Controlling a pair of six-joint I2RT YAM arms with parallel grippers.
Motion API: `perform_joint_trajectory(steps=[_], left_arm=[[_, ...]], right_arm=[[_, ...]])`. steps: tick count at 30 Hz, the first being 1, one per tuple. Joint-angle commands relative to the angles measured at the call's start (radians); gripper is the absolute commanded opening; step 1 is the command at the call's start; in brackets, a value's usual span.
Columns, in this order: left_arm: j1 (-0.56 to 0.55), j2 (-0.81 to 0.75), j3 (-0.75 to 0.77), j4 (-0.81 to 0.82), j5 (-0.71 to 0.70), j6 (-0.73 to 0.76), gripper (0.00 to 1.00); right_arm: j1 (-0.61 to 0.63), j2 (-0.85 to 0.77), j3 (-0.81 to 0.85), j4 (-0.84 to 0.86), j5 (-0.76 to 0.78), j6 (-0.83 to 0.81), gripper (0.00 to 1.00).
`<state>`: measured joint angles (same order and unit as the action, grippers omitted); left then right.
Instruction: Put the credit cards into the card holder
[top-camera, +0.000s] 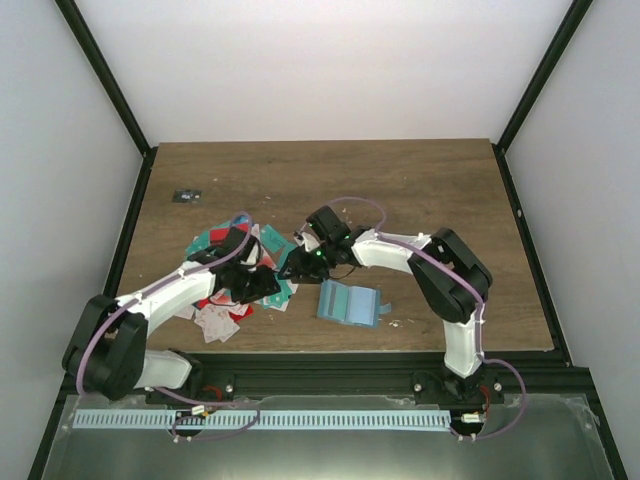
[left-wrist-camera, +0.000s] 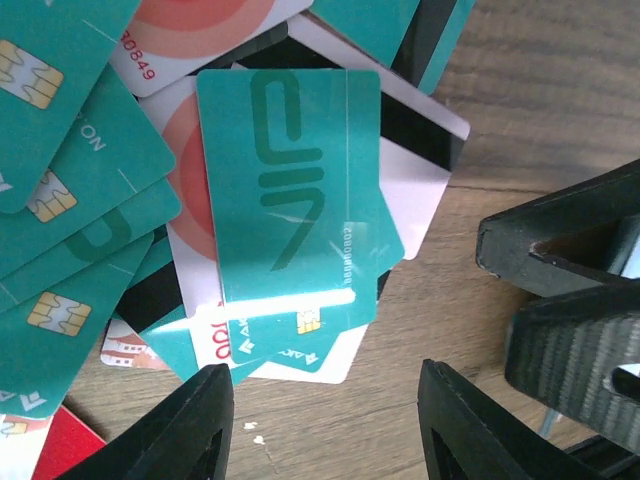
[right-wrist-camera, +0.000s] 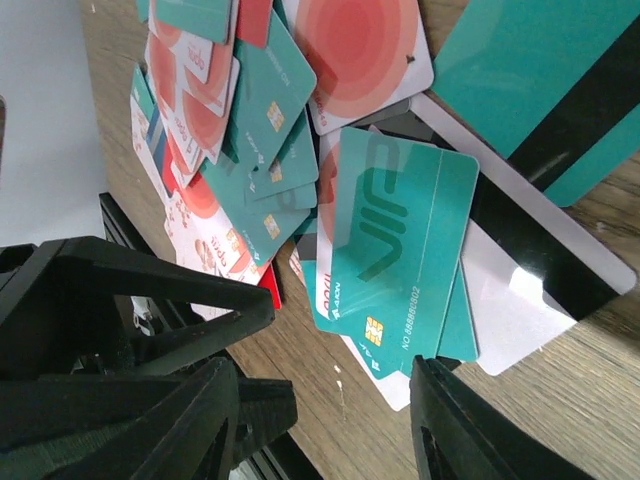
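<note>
Left tool (left-wrist-camera: 325, 410): jaws parted, empty, low over credit cards (top-camera: 218, 318) heaped on bench (top-camera: 420, 190). Right tool (right-wrist-camera: 325, 400): parted, empty, facing top teal VIP card (right-wrist-camera: 400, 250). Card holder (top-camera: 348, 302) just right of heap. Step: picking. Next: pinch that card's edge alone.

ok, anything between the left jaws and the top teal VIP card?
Nothing visible. The VIP card lies uncovered atop the pile, just ahead of the open left jaws. The right jaws sit beside it, not between.
</note>
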<state>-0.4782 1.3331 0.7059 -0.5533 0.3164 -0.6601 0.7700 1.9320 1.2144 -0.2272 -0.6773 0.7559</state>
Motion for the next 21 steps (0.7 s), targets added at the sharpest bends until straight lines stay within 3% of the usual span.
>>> perform_joint_trajectory(steps=[1, 8, 16, 21], left_arm=[[0.006, 0.039, 0.003, 0.000, 0.012, 0.069, 0.54], [0.022, 0.097, 0.002, 0.023, -0.031, 0.088, 0.55], [0.029, 0.191, -0.045, 0.164, 0.059, 0.105, 0.41], [0.030, 0.201, -0.097, 0.244, 0.139, 0.091, 0.34]], right_arm=[[0.015, 0.055, 0.029, 0.012, -0.020, 0.013, 0.49], [0.023, 0.108, 0.050, -0.005, -0.013, 0.016, 0.48], [0.034, 0.145, 0.048, 0.022, -0.064, 0.026, 0.48], [0.033, 0.137, 0.023, 0.139, -0.147, 0.073, 0.48]])
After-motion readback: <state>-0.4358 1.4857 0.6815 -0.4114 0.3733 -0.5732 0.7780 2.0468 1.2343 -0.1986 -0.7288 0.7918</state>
